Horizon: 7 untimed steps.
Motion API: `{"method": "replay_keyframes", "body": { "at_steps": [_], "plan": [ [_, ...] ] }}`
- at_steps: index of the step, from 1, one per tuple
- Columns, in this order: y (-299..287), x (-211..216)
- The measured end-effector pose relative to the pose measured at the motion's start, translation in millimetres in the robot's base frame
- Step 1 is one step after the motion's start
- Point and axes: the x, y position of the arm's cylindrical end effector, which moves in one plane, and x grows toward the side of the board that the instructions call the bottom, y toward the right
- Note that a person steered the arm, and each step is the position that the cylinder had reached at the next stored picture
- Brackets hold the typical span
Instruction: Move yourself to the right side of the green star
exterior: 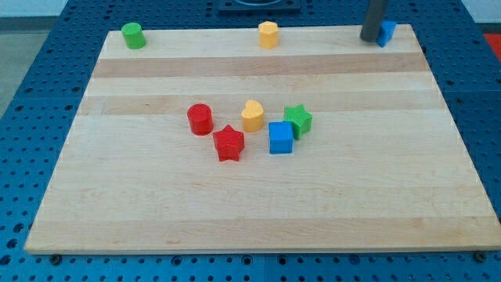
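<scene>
The green star point(298, 120) lies near the middle of the wooden board point(156, 204), touching the blue cube point(280, 138) at its lower left. The yellow heart-shaped block point(253, 115) is just to its left. My tip point(369, 38) is at the view's top right, far up and to the right of the star, right beside a blue block point(386, 33) that the rod partly hides.
A red cylinder point(200, 119) and a red star point(228, 143) lie left of the cluster. A green cylinder point(133, 35) stands at the top left and a yellow block point(268, 34) at the top middle. The board's far edge runs just behind them.
</scene>
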Motion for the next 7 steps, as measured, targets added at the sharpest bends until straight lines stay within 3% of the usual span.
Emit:
{"method": "replay_keyframes", "body": {
  "at_steps": [4, 7],
  "plan": [
    [-31.9, 44.4],
    [-55.1, 130.2]
  ]
}}
